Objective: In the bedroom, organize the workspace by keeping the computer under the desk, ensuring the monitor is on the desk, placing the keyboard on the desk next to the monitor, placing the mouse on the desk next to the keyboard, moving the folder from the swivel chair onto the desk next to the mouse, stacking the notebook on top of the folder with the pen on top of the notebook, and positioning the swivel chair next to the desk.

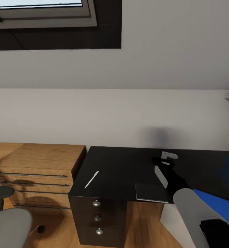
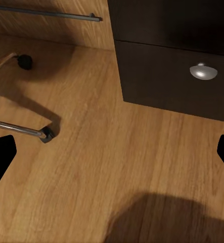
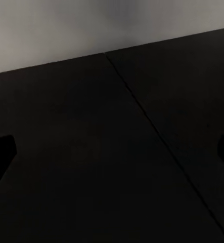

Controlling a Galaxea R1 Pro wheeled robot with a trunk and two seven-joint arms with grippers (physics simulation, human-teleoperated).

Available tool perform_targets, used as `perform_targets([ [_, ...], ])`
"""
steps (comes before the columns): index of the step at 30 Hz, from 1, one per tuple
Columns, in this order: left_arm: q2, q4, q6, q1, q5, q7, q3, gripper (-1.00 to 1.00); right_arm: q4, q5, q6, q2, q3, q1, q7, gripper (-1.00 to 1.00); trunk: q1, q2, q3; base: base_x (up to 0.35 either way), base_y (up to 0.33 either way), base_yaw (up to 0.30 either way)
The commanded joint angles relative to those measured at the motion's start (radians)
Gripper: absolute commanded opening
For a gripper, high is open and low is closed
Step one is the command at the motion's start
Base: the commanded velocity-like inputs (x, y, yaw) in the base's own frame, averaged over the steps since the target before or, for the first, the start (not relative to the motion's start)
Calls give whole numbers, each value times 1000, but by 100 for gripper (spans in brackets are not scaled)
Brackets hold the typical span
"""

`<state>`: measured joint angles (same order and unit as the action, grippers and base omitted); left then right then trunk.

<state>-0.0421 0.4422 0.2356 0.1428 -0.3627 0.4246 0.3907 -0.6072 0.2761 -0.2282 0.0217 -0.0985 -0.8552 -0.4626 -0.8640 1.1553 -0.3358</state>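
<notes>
While right gripper [image 1: 165, 159] jaws spread over desk [image 1: 121, 165], notebook [image 1: 151, 192] just behind, pen [image 1: 91, 179] well apart

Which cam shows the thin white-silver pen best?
Head view: the thin white-silver pen lies whole on the glossy black desk, near its left edge. Left wrist view gives wooden floor and a silver-knobbed desk drawer; right wrist view gives bare desktop.

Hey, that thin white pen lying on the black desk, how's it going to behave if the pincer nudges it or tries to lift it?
The pen looks slim and stick-like, so a sideways nudge would probably roll or skid it across the glossy desk. It lies flat, leaving little height to grip, so it may slip. It seems light and stiff.
</notes>
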Motion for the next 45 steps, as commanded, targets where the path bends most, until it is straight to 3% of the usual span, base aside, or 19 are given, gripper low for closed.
perform_targets([
  [1, 1, 0, 5, 1, -10, 6, 9, 100, -2, 6, -6, 2, -9, 0, -8, 100, 0, 1, -1, 35, 0, 0],
  [17, 1, 0, 6, 1, -10, 6, 8, 100, 11, -12, -7, 3, -14, 9, 8, 100, 0, 1, -1, 261, 0, 0],
  [22, 1, 4, 19, 1, -11, 5, 9, 100, 84, -19, -13, 1, -89, 12, 70, 100, 0, 1, -1, 175, 0, 0],
  [25, 1, 23, 24, 1, -11, 3, 8, 100, 111, -19, -21, 0, -107, 12, 78, 100, 0, 1, -1, 46, 0, 0],
  [35, 2, 83, 27, 1, -15, 3, 2, 100, 129, -11, -135, 1, -116, 11, 83, 100, 0, 1, -1, 7, 0, 0],
  [41, 4, 100, 27, 1, -16, 5, 0, 100, 130, -9, -243, 1, -116, 10, 83, 100, 0, 1, -1, 0, 0, 0],
  [45, 5, 120, 27, 1, -17, 5, 0, 100, 131, -9, -257, 1, -116, 10, 83, 100, 0, 1, -1, 0, 0, 0],
])
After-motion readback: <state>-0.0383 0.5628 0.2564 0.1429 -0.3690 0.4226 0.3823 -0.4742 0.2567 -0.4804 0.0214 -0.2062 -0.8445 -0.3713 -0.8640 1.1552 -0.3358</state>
